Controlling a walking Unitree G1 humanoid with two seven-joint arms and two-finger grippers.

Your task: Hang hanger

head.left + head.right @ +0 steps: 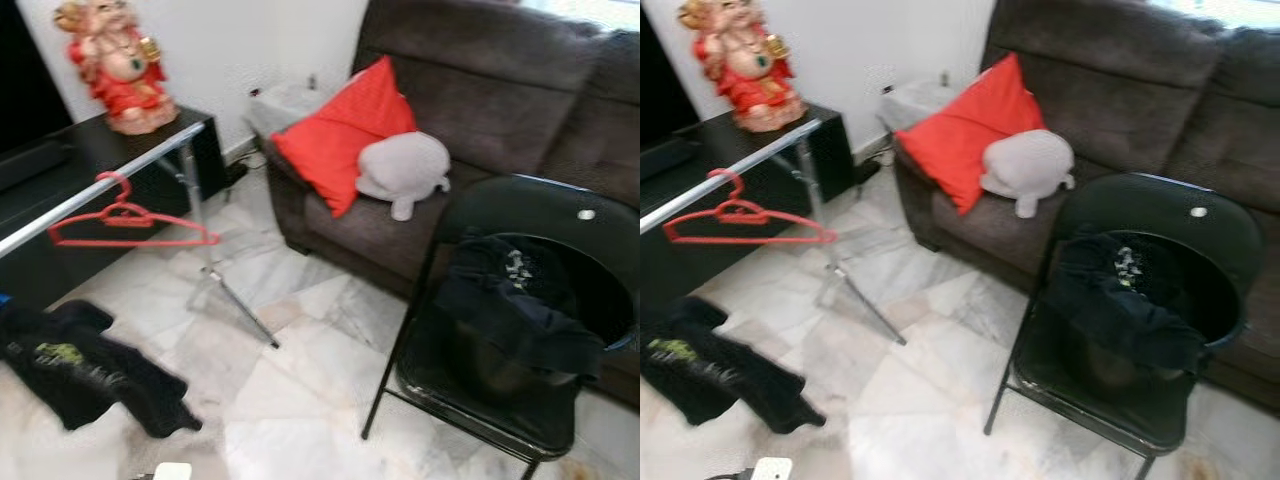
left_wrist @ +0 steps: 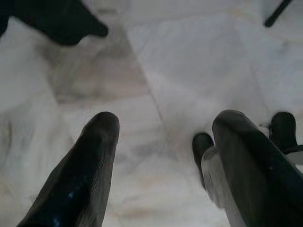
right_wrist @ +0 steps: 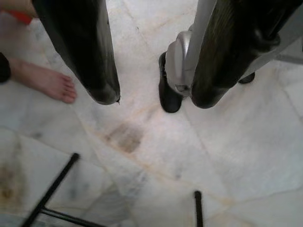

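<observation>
A red plastic hanger [image 1: 128, 224] hangs by its hook on the silver rail [image 1: 100, 188] of a clothes rack at the left, empty of clothes. A black printed garment [image 1: 85, 368] hangs from the rack above the marble floor. Another dark garment [image 1: 515, 310] is heaped in a black tub on the seat of a black folding chair [image 1: 560, 215] at the right. My left gripper [image 2: 163, 142] points down at the floor, open, nothing between its fingers. My right gripper [image 3: 154, 97] hangs the same way, open and empty, above the tiles.
A brown sofa [image 1: 490, 110] with a red cushion [image 1: 345, 135] and a grey plush toy [image 1: 405, 168] stands behind the chair. A black cabinet [image 1: 60, 200] with a red figurine [image 1: 120, 65] sits behind the rack. A person's bare foot [image 3: 45, 82] is near my right gripper.
</observation>
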